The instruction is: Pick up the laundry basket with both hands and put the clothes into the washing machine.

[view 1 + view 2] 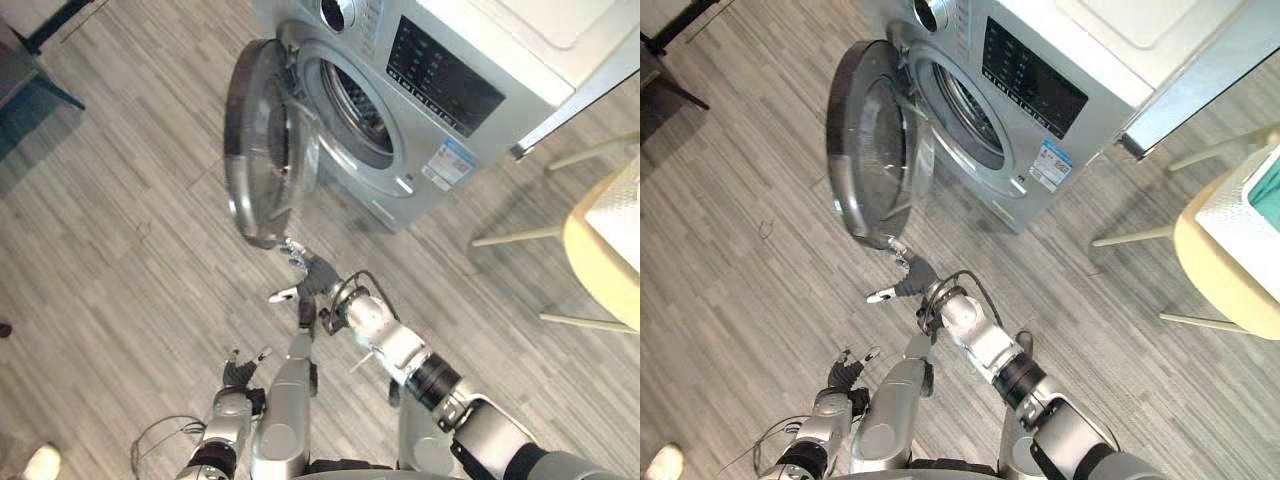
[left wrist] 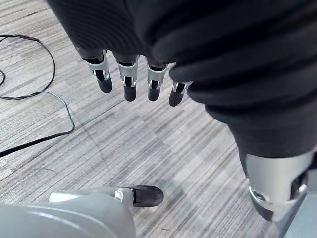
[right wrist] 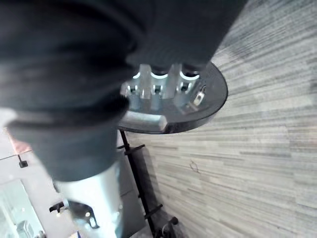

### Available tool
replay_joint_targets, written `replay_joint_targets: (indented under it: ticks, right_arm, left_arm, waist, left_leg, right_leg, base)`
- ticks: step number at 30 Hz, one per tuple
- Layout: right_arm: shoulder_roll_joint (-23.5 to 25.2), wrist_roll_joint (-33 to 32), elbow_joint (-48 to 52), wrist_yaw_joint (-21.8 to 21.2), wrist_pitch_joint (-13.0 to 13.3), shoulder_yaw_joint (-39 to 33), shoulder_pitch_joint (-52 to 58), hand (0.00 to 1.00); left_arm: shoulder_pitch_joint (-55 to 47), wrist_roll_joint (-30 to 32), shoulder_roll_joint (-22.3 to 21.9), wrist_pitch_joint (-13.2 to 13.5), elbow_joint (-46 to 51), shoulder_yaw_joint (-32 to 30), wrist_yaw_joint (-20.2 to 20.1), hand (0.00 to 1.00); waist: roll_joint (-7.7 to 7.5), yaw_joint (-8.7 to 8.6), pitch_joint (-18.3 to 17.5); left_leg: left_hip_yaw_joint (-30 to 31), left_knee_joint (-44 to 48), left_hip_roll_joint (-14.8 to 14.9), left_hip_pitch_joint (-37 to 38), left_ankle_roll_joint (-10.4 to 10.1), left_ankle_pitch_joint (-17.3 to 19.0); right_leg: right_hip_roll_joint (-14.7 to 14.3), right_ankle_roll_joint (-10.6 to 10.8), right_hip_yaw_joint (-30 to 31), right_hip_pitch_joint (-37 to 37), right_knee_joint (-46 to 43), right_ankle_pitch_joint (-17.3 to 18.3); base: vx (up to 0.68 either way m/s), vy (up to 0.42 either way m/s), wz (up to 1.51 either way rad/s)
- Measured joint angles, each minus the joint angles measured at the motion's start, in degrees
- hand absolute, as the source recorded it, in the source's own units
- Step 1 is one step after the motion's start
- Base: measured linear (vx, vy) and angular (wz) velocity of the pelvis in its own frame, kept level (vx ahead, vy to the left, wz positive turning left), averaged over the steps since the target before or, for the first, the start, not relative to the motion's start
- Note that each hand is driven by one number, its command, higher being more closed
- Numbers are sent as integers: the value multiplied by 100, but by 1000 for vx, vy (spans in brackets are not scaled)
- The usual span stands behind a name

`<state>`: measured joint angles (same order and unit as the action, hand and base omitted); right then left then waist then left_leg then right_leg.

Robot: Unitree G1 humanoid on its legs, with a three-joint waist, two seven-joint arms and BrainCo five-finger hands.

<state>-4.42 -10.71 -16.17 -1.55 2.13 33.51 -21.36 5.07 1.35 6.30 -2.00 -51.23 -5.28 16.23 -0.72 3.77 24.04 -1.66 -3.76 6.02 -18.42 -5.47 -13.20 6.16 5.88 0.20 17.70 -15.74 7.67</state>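
The washing machine (image 1: 440, 120) stands at the far side of the wooden floor (image 1: 120, 250). Its round door (image 1: 255, 150) is swung partly open to the robot's left, so the drum opening (image 1: 360, 110) is in view. The door's lower rim comes out over the floor toward the robot and narrows the room in front of the machine. To the left of the door the floor is wide and bare.

The right hand (image 1: 315, 275) is stretched forward just under this lower rim, with its fingers straight and its thumb spread to the side, and it holds nothing. In the right wrist view the fingers (image 3: 158, 91) lie against the dark edge of the door. I cannot tell if they really touch it.

The left hand (image 1: 240, 372) hangs low near the robot, well apart from the door. The left wrist view shows its fingers (image 2: 129, 84) straight and relaxed over the floor and its thumb (image 2: 143, 196) apart from them. This hand also holds nothing.

The laundry basket (image 1: 1250, 215) is white and sits on a beige chair (image 1: 1215, 270) to the right of the machine, far from both hands. The right eye view shows teal cloth (image 1: 1270, 195) inside it.
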Motion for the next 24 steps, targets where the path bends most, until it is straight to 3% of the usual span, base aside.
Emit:
replay_joint_targets:
  ticks: [5, 11, 15, 20, 24]
  right_arm:
    - [-201, 260, -24, 8, 21, -1031, 1054, 0]
    - [-394, 746, -1503, 49, -150, -2718, 1955, 0]
    - [-394, 984, -2631, 255, -271, -3692, 2095, 0]
    - [-296, 784, -4014, 578, -402, -5229, 2322, 0]
    - [-169, 526, -4148, 688, -484, -5812, 2620, 0]
  left_arm:
    - [-47, 205, 79, -31, -121, -143, -136, 0]
    - [-231, 287, -35, -119, -318, -208, -391, 0]
    - [-278, 278, -105, -123, -443, -208, -511, 0]
    - [-267, 48, -169, -110, -455, -288, -620, 0]
    - [-255, -101, -195, -52, -453, -347, -618, 0]
  waist:
    - [-241, -214, -228]
    - [-348, -449, -742]
    - [-297, -627, -999]
    - [-132, -611, -1274]
    - [-35, -613, -1456]
  left_leg:
    - [-271, 44, 4, 135, 39, 61]
    - [-824, -111, 1, 638, 73, 144]
    - [-1037, -160, 2, 889, 53, 235]
    - [-1082, -207, 4, 1231, 75, 316]
    - [-1144, -211, 14, 1442, 81, 360]
  right_leg:
    - [-7, 102, 274, -99, 204, -174]
    - [-4, 154, 806, -379, 639, -426]
    - [-2, 174, 1000, -557, 812, -470]
    - [10, 174, 981, -970, 962, -465]
    - [10, 155, 993, -1154, 991, -444]
  base:
    - [3, -11, -26]
    - [32, -11, -47]
    - [7, -20, -31]
    - [4, -12, 0]
    - [1, -5, -2]
